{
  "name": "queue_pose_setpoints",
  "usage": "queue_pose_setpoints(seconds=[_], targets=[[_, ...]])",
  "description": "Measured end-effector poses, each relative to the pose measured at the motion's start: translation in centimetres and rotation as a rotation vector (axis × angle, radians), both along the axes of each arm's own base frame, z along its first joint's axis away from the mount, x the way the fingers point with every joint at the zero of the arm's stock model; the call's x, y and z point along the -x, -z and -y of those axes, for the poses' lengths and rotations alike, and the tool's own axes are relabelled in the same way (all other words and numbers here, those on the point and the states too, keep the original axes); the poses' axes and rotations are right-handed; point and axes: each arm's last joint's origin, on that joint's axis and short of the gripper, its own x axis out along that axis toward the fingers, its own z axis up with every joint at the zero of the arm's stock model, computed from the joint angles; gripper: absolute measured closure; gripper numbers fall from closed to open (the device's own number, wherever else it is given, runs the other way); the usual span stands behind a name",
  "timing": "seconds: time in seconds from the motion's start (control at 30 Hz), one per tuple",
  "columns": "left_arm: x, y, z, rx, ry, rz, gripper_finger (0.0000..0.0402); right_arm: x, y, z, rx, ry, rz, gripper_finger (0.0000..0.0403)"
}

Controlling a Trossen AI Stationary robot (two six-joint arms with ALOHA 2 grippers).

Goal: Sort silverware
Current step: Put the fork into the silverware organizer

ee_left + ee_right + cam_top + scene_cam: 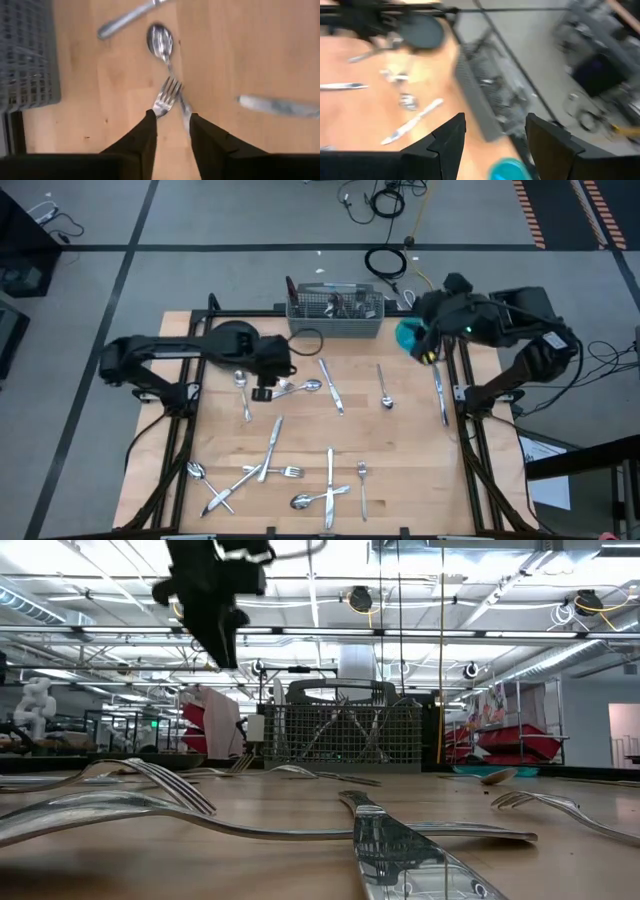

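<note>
Wire caddy [335,313] at the table's far edge, holding upright cutlery. Remaining silverware [329,480] scattered over the tabletop. Left gripper [171,131], fingers parted, above a fork [166,97]. Right gripper [495,132], released and empty, beside the caddy.

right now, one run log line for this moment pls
task: sort silverware | left gripper: open over fork and spoon | right gripper: open, empty, near caddy

An overhead camera looks down on the table [400,480]. A table-level camera faces the wire caddy [345,735], also seen from above. Wrist cameras look closely past each hand.
</note>
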Motion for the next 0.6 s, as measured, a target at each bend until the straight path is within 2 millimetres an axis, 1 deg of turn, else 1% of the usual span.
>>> queue_pose_setpoints(seconds=[0.1,0.17,0.27,0.43,0.5,0.6], targets=[[-0.7,1.5,-1.4,0.017,0.023,-0.049,0.0256,0.6,-0.2,-1.6,-0.037,-0.118,0.01,0.0206],[-0.7,2.1,-2.5,0.059,0.019,-0.057,0.0251,1.4,-0.5,-2.6,-0.062,-0.177,0.034,0.0206],[0.1,3.6,-3.9,0.103,0.001,-0.065,0.0249,2.7,-0.9,-3.7,-0.109,-0.219,0.085,0.0206],[2.0,5.7,-5.5,0.099,0.006,0.008,0.0249,4.3,-1.4,-4.9,-0.146,-0.236,0.157,0.0206],[2.7,6.7,-5.7,0.075,0.036,0.023,0.0249,4.6,-1.4,-5.2,-0.139,-0.245,0.166,0.0206],[3.0,8.1,-5.8,0.034,0.086,0.063,0.0249,4.4,-1.3,-5.5,-0.141,-0.253,0.163,0.0206]])
